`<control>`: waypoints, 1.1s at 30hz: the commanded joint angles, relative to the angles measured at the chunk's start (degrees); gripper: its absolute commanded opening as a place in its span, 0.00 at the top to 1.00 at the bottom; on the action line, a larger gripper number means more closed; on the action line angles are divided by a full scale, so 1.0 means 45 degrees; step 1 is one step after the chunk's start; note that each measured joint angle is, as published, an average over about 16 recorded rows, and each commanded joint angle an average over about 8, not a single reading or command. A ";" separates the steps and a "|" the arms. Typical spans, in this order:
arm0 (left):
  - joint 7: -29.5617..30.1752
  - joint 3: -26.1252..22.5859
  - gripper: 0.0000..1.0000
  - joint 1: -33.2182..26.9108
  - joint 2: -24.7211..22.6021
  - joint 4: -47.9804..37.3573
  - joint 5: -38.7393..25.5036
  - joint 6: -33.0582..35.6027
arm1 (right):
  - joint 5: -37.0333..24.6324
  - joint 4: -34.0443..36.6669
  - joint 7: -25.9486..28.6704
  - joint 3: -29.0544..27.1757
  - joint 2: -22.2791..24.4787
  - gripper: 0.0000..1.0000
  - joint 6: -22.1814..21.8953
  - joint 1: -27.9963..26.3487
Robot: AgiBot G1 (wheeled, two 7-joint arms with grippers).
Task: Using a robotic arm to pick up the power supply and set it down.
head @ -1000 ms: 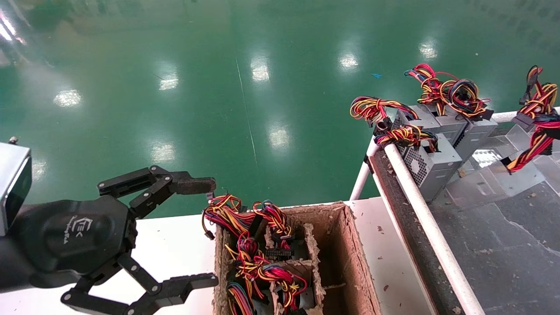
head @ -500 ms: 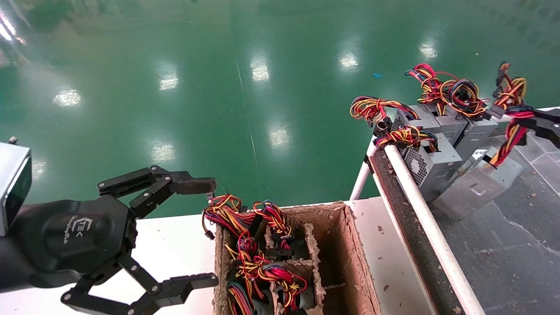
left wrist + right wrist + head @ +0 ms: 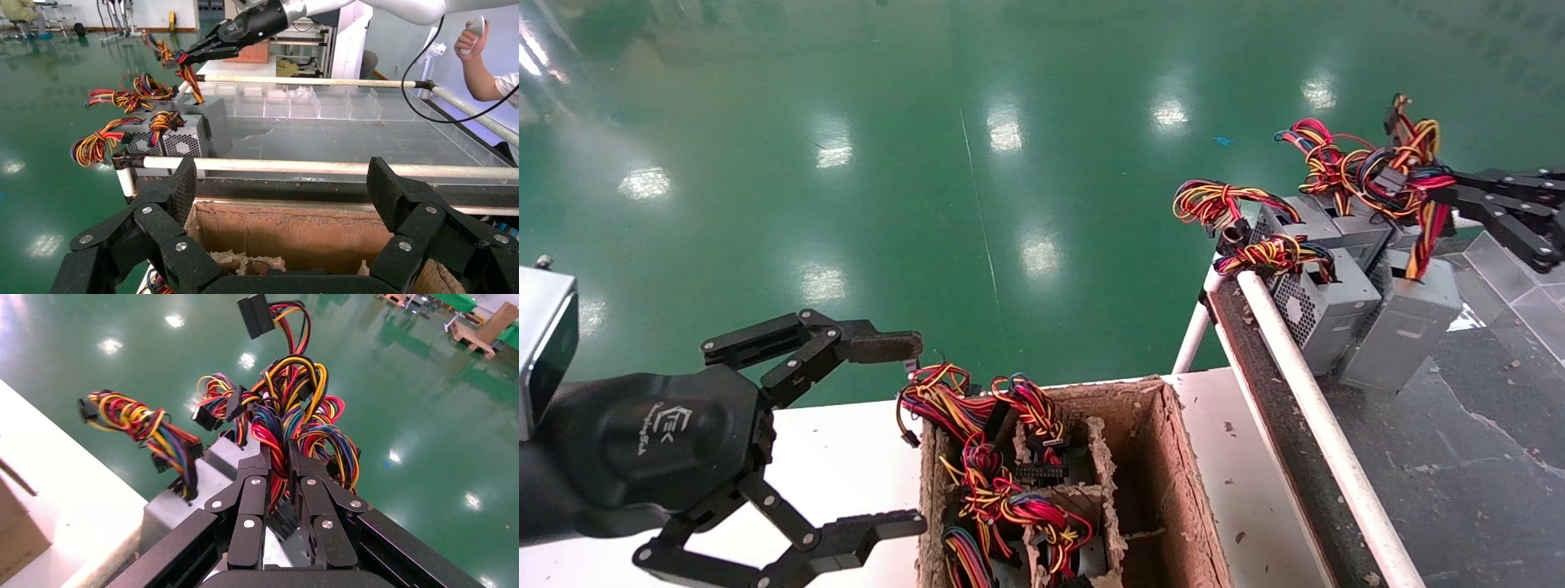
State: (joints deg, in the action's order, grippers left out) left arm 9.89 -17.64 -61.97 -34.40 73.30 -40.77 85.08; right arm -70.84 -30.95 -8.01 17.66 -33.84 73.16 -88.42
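Right gripper (image 3: 1438, 196), at 2 o'clock in head view: jointed black fingers (image 3: 254, 502) pinched tight on the multicoloured wires (image 3: 287, 425) of the power supply (image 3: 1406, 322). Supply: silver-grey sheet-metal box, hanging over the dark bench (image 3: 1459, 457), touching other units (image 3: 1324, 306) with perforated vents. Left gripper (image 3: 878, 433), at 8 o'clock: fingers spread wide, empty, beside the ragged brown carton (image 3: 1173, 482).

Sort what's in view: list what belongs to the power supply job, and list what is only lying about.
Job:
- right gripper, shut on the wire bundle
- power supply hanging from that bundle, beside the placed units
- cardboard box holding more wired units

Lying about:
- left gripper, open, parked beside the box
- white rail
- green floor
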 commanded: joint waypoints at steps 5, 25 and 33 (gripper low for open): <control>-0.0002 -0.0003 0.00 -0.0001 0.0001 0.0000 0.0002 -0.0001 | -0.0678 0.1127 -0.0455 0.0424 -0.0773 0.75 0.0029 -0.1136; -0.0007 -0.0014 0.00 -0.0003 0.0006 0.0000 0.0009 -0.0006 | -0.1158 0.3866 -0.1908 0.0763 -0.1427 0.00 0.0904 -0.2658; -0.0010 -0.0015 0.00 -0.0003 0.0006 -0.0006 0.0013 -0.0010 | -0.0762 0.3816 -0.1965 0.0601 -0.1401 0.00 0.1409 -0.2541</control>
State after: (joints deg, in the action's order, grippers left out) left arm 9.84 -17.71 -61.99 -34.37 73.27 -40.72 85.04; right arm -73.89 -14.93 -16.27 20.40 -40.04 79.32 -99.18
